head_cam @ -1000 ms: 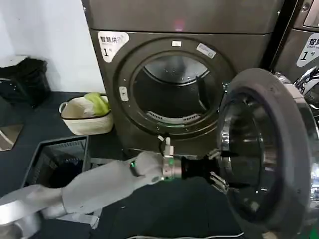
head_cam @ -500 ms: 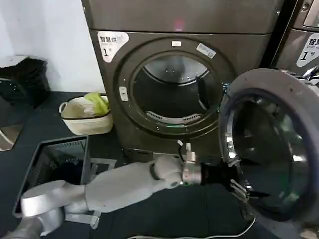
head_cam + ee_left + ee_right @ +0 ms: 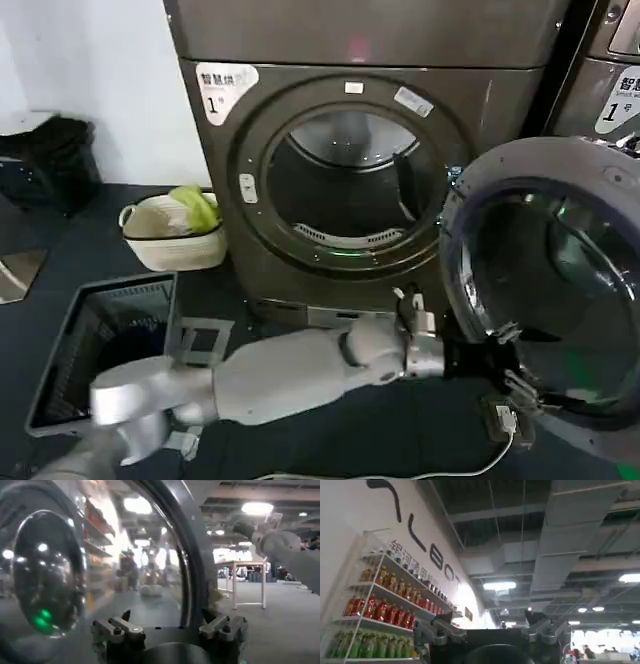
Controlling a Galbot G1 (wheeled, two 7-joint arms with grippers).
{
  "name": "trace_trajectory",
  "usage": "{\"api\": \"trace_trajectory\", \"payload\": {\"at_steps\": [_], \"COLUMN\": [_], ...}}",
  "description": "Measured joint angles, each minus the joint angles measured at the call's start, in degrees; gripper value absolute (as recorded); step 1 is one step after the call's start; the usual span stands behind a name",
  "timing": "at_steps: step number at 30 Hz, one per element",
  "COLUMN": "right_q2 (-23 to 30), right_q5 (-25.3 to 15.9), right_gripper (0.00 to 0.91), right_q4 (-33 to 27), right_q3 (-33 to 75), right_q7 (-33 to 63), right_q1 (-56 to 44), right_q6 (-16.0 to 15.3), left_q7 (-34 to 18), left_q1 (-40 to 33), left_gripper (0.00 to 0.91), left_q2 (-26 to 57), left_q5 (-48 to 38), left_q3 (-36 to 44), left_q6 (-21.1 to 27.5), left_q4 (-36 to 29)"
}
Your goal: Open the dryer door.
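Dark flooring runs in front of the dark-grey dryer cabinet (image 3: 350, 150) in the head view, with a white wall at far left; we see the drum mouth standing open, and the large round porthole door with its grey plastic inner rim and dark glass (image 3: 545, 290) swung out to the right, near us; our left gripper (image 3: 510, 375) reaches across to the door's lower inner edge, its fingers spread apart rather than clamped, beside the rim; whether they touch it we cannot tell. To the left sit a cream fabric basket (image 3: 155, 250) holding a yellow-green cloth (image 3: 197, 207), and nearer, a grey open-topped bin (image 3: 80, 345) whose dark contents we cannot make out.

From the left wrist, the door's glass and dark frame (image 3: 165, 555) loom close; the fingers (image 3: 117, 630) stand parted with nothing between them.

From the right wrist, our right gripper (image 3: 492, 630) points up toward ceiling and drink shelves (image 3: 380, 605), parted and empty, away from the work.

We judge the door heavy, rigid and hinged, its glass slick; pushing on the plastic rim would serve best.
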Motion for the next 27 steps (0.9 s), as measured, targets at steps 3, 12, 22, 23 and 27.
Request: {"api": "trace_trajectory", "payload": {"at_steps": [3,12,22,23,27], "right_q2": [0.0,-0.1,-0.1,-0.2,-0.3], "right_q5": [0.2,1.0,1.5,1.5,1.8], "right_gripper": [0.907,0.907,0.907,0.907,0.907], "right_q4": [0.0,0.3,0.3,0.3,0.2], "right_q3": [0.1,0.4,0.7,0.8,0.8], "right_q7": [-0.1,-0.2,-0.3,-0.3,-0.3], "right_q1": [-0.3,-0.8,-1.1,-1.2,-1.2], "right_q6": [0.1,0.1,0.1,0.1,0.1], "left_q7": [-0.9,-2.4,-3.4,-3.8,-4.5], "left_q1": [-0.6,-2.1,-2.9,-2.9,-3.4], "left_gripper": [0.907,0.907,0.907,0.907,0.907], "left_q2": [-1.4,-5.5,-7.7,-7.9,-8.8], "left_q5": [0.9,2.2,3.3,3.4,3.6], "left_q3": [0.7,0.9,1.5,1.5,1.6], "left_q6": [-1.9,-3.0,-3.3,-3.4,-3.7], "left_q4": [1.1,5.2,7.2,7.4,8.2]}}
